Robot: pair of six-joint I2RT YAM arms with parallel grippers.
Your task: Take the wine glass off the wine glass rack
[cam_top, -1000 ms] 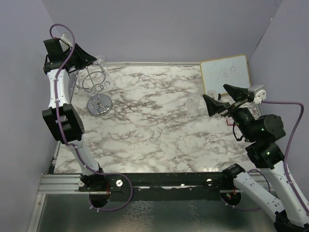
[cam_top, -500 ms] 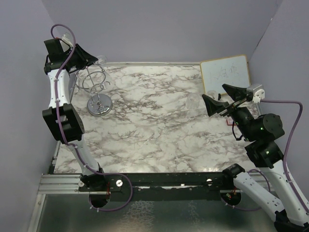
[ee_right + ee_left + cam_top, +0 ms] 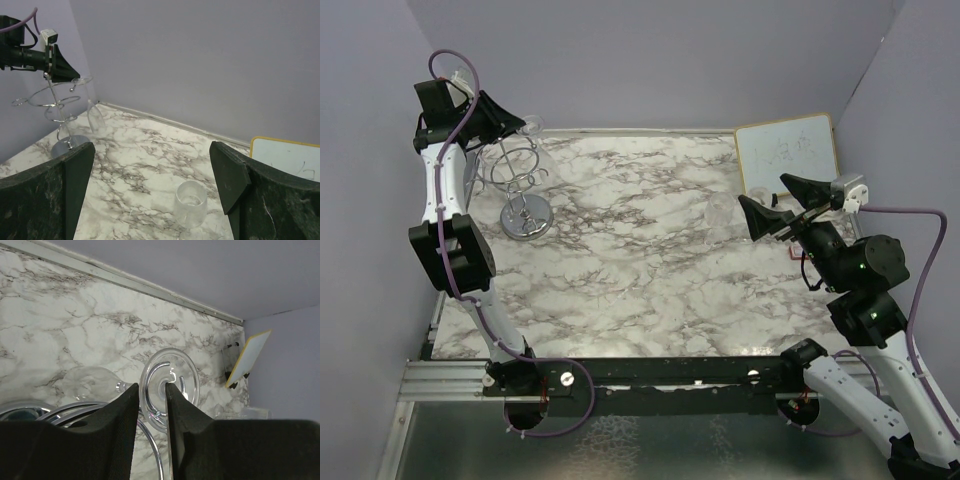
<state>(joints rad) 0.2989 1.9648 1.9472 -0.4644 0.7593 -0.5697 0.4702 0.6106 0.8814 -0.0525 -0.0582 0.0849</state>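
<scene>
Wine glass (image 3: 182, 374), upside down, in left hand (image 3: 151, 391)

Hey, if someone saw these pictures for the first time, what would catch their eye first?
The left gripper pinching an upside-down wine glass by its foot at the chrome wine glass rack, far left of the marble table. Next, a second glass standing upright before the open right gripper.
</scene>
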